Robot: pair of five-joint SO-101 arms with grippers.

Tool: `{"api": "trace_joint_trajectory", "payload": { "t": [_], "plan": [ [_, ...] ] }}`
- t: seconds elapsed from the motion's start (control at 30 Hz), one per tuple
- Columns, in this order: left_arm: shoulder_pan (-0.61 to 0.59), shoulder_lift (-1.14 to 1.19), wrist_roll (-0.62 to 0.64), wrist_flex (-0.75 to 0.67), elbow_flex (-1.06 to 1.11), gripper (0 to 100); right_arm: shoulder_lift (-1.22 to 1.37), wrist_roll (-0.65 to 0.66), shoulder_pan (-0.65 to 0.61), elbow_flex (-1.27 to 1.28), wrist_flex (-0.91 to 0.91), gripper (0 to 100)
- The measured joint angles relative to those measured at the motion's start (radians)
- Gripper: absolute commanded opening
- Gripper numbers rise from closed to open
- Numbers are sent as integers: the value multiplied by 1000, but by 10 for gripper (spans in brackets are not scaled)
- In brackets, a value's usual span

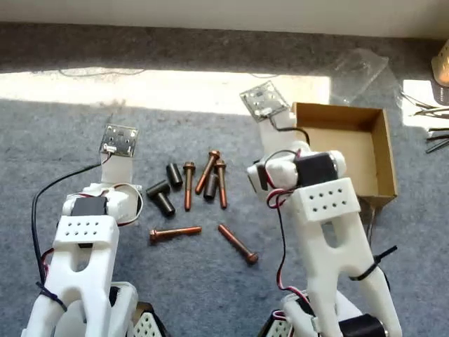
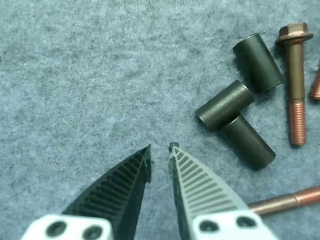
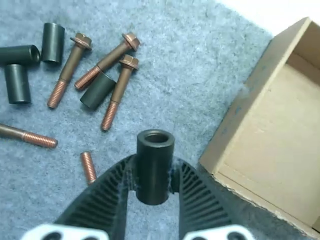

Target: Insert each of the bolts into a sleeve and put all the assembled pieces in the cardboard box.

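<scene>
My right gripper (image 3: 152, 176) is shut on a dark sleeve (image 3: 155, 165), held upright with its bore showing, well above the carpet beside the cardboard box (image 3: 243, 107). Several copper bolts lie loose, among them one (image 3: 119, 92) against a lying sleeve (image 3: 98, 90). My left gripper (image 2: 160, 149) hovers over bare carpet, open by a narrow gap, nothing between its fingers. Three sleeves (image 2: 224, 106) cluster beside it, with a bolt (image 2: 295, 85) just past them. In the high view the bolts and sleeves (image 1: 189, 186) lie between the two arms, and the box (image 1: 386, 158) stands to the right.
Grey carpet covers the whole work area. A clear plastic bag (image 1: 361, 69) lies behind the box, and thin cable ties (image 1: 428, 112) sit at the far right edge. Two more bolts (image 1: 175, 232) (image 1: 237, 243) lie nearer the arm bases.
</scene>
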Motion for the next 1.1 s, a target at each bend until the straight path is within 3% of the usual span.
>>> {"api": "trace_joint_trajectory", "payload": {
  "t": [0.3, 0.6, 0.9, 1.1],
  "plan": [
    [0, 0, 0, 0, 0, 73, -264, 31, 78, 316, -195, 5],
    [40, 0, 0, 3, -3, 73, -523, 31, 80, 624, -362, 5],
    [186, 20, 0, 265, -262, 72, -781, -71, 84, 815, -431, 5],
    [308, 278, 3, 376, -491, 72, -885, -71, 86, 904, -433, 5]
  ]
}}
